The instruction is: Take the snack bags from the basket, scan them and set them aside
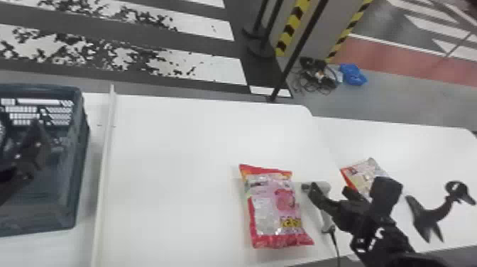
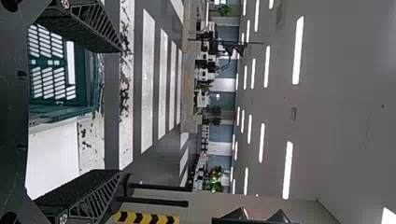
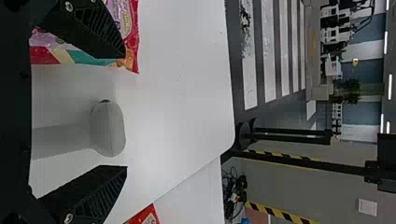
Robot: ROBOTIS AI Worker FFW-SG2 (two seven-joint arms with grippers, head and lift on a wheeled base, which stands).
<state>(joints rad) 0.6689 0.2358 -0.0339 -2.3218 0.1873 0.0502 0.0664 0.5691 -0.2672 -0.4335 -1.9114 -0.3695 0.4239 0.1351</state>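
I see the basket [image 1: 76, 177], contents too murky to tell, my left gripper [image 1: 28, 145] at it, jaws spread. Well right of the basket: my right gripper [image 1: 342, 190], jaws wide apart, the pink snack bag [image 1: 271, 206], the red-edged bag [image 1: 362, 174], the grey scanner [image 1: 322, 185].

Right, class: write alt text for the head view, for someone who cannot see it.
A pink and red snack bag lies on a white table beside a handheld scanner, the open right tool close by. Another snack bag and a black stand are farther right; at left is a dark basket, with the left tool.
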